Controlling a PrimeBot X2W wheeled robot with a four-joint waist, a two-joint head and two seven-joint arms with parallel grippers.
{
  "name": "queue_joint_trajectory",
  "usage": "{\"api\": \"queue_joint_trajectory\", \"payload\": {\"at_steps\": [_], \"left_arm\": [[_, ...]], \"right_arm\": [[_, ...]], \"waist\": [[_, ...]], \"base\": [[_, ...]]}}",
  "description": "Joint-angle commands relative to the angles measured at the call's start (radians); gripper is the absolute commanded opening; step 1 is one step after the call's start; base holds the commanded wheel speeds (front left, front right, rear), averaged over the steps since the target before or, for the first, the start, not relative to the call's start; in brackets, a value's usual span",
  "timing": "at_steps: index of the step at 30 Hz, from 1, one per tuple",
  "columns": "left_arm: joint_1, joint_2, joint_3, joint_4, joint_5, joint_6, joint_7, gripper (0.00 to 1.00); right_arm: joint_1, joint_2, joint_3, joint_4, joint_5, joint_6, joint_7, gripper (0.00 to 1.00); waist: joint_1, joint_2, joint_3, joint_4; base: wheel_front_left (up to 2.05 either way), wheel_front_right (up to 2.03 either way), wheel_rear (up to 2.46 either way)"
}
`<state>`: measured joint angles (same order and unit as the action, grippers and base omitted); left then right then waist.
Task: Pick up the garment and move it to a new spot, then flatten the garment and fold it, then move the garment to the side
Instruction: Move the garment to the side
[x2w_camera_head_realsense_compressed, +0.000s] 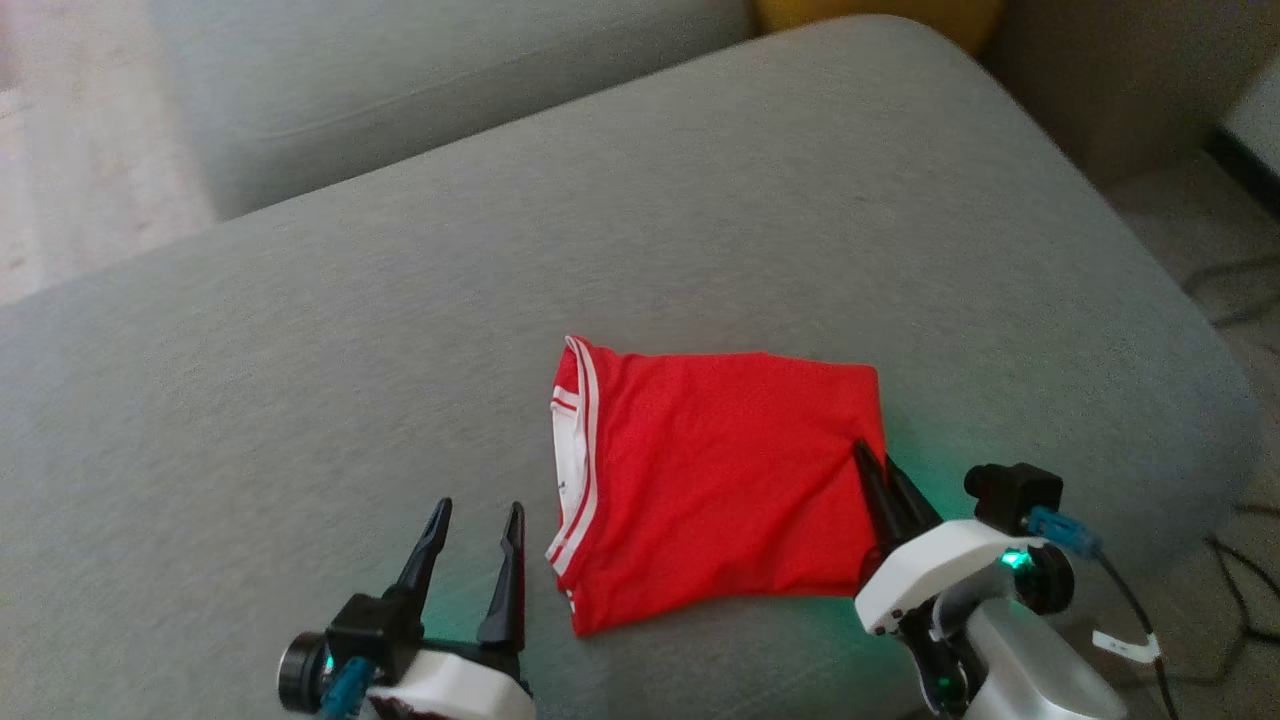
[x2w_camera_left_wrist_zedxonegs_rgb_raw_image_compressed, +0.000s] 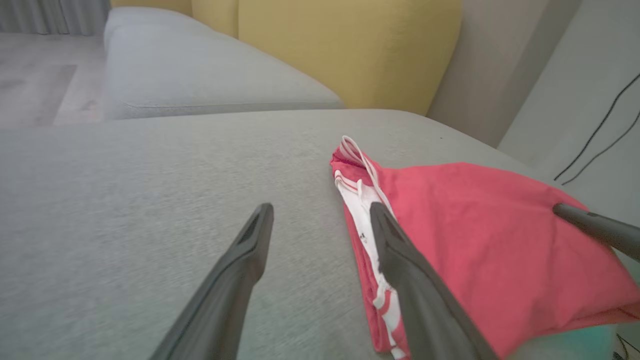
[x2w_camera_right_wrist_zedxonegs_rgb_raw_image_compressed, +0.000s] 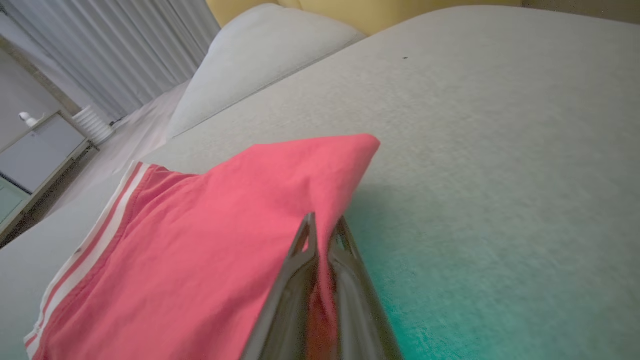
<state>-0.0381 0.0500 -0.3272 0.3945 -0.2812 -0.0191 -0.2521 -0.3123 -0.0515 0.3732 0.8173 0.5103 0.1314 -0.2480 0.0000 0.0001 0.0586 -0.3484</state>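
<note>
The garment (x2w_camera_head_realsense_compressed: 700, 470) is a red folded piece with white stripes along its left edge, lying on the grey sofa cushion (x2w_camera_head_realsense_compressed: 400, 330). My right gripper (x2w_camera_head_realsense_compressed: 875, 460) is shut on the garment's right edge; in the right wrist view the red cloth (x2w_camera_right_wrist_zedxonegs_rgb_raw_image_compressed: 210, 235) is pinched between the two dark fingers (x2w_camera_right_wrist_zedxonegs_rgb_raw_image_compressed: 300, 270) and lifts slightly there. My left gripper (x2w_camera_head_realsense_compressed: 478, 515) stands open just left of the garment's striped edge, holding nothing. In the left wrist view its right finger (x2w_camera_left_wrist_zedxonegs_rgb_raw_image_compressed: 400, 260) overlaps the garment (x2w_camera_left_wrist_zedxonegs_rgb_raw_image_compressed: 480, 245), and the left finger is over bare cushion.
A second grey cushion (x2w_camera_head_realsense_compressed: 400, 90) lies behind, with yellow back cushions (x2w_camera_left_wrist_zedxonegs_rgb_raw_image_compressed: 345, 50) beyond. The cushion's right edge drops to a floor with black cables (x2w_camera_head_realsense_compressed: 1230, 290). Curtains and a low cabinet (x2w_camera_right_wrist_zedxonegs_rgb_raw_image_compressed: 40, 155) stand far off.
</note>
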Motion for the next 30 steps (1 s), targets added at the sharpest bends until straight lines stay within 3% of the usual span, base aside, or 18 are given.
{"api": "queue_joint_trajectory", "payload": {"at_steps": [1,9,17,21,24,30], "left_arm": [[-0.047,0.000,0.015,-0.035,-0.001,-0.001,-0.010,1.00],[-0.064,0.000,-0.001,-0.025,0.006,-0.002,-0.010,1.00],[-0.095,0.000,-0.018,0.000,0.033,-0.011,-0.010,1.00],[-0.120,0.000,-0.015,0.006,0.058,-0.016,-0.010,1.00],[-0.157,0.000,-0.010,0.008,0.092,-0.023,-0.010,1.00],[-0.200,0.000,-0.015,0.003,0.113,-0.030,-0.010,1.00]], "right_arm": [[0.000,0.001,0.005,-0.044,0.001,-0.001,-0.014,0.00],[-0.010,0.001,-0.005,-0.077,0.000,-0.001,-0.014,0.00],[-0.169,-0.037,-0.027,-0.040,-0.088,-0.001,-0.014,0.00],[-0.322,-0.105,-0.041,0.041,-0.133,-0.001,-0.014,0.00],[-0.515,-0.226,-0.082,0.193,-0.216,-0.001,-0.010,0.00],[-0.676,-0.376,-0.177,0.357,-0.326,-0.001,-0.011,0.00]], "waist": [[0.0000,-0.0001,0.023,-0.107],[0.0000,-0.0001,0.057,-0.139],[0.0000,-0.0001,0.116,-0.063],[0.0000,-0.0001,0.162,-0.010],[0.0000,-0.0001,0.223,0.054],[0.0000,-0.0001,0.277,0.119]], "base": [[0.00,0.00,0.00],[0.00,0.00,0.00],[0.00,0.00,0.00],[0.00,0.00,0.00],[0.00,0.00,0.00],[0.00,0.00,0.00]]}}
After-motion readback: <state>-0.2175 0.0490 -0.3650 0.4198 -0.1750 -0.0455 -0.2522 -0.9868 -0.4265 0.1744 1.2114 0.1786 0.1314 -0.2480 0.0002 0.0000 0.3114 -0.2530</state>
